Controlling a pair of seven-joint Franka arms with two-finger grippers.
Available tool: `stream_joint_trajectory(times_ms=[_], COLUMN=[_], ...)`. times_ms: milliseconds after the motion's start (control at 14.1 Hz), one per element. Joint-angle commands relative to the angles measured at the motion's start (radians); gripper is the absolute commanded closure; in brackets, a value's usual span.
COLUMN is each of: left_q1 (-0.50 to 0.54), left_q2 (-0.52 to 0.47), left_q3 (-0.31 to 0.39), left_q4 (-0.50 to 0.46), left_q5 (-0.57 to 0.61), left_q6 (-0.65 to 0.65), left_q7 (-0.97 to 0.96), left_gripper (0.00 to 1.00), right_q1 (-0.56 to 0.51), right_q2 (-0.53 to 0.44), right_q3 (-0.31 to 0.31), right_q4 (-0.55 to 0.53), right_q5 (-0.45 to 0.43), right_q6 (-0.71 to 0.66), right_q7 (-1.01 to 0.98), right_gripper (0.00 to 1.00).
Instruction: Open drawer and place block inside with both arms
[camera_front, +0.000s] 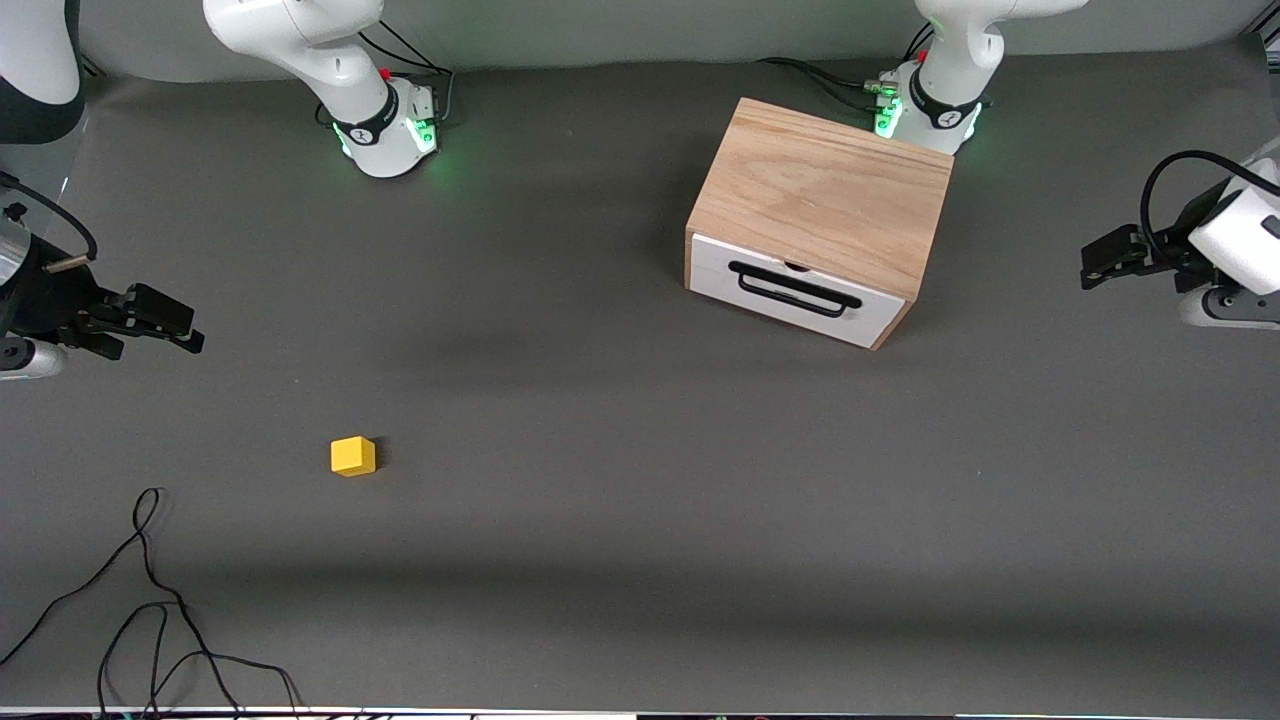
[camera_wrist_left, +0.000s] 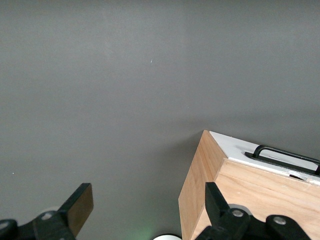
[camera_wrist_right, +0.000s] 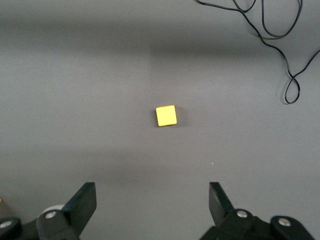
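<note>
The light oak cabinet (camera_front: 825, 190) stands near the left arm's base. Its drawer (camera_front: 795, 290) is closed, with a white front and black bar handle (camera_front: 795, 288) facing the front camera. The cabinet (camera_wrist_left: 250, 195) and handle (camera_wrist_left: 285, 156) also show in the left wrist view. The yellow block (camera_front: 353, 455) lies on the mat toward the right arm's end, nearer the front camera; it also shows in the right wrist view (camera_wrist_right: 166, 115). My left gripper (camera_front: 1095, 262) is open and empty, over the mat at the left arm's end. My right gripper (camera_front: 185, 325) is open and empty, over the mat at the right arm's end.
A dark grey mat (camera_front: 640, 480) covers the table. A loose black cable (camera_front: 150, 600) lies at the front edge toward the right arm's end, also in the right wrist view (camera_wrist_right: 280, 40). The two arm bases (camera_front: 390, 130) stand along the back.
</note>
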Motion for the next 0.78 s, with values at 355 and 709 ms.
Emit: stream_joint_trajectory(times_ms=[355, 709], left_q1=[-0.008, -0.008], left_q2=[0.007, 0.009], left_q3=[0.003, 0.005], left_q4=[0.018, 0.018], left_q5=[0.000, 0.000], left_q6=[-0.002, -0.002], left_q7=[-0.014, -0.014], left_gripper=[0.00, 0.00], right_q1=[0.001, 0.002], right_q2=[0.025, 0.034], right_q3=[-0.002, -0.004], right_q4=[0.019, 0.013], right_q5=[0.002, 0.001], right_q6=[0.011, 0.018], right_q7=[0.011, 0.011], right_gripper=[0.00, 0.00])
